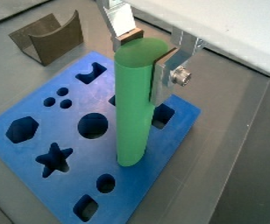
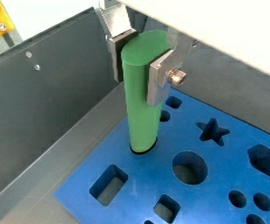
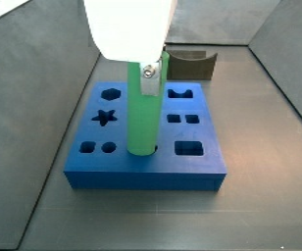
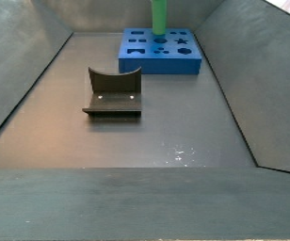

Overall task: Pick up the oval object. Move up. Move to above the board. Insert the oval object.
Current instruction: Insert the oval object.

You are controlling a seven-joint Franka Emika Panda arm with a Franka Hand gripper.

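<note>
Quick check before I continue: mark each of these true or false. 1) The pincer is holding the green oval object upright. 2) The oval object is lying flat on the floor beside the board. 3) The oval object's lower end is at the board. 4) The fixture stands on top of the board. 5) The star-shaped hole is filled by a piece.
1) True. The pincer grips the oval object near its top, and it stands upright.
2) False. It is vertical over the board, held by the pincer.
3) True. In a wrist view its lower end meets a hole in the board.
4) False. The fixture stands on the floor, apart from the board.
5) False. The star-shaped hole is open.
</note>
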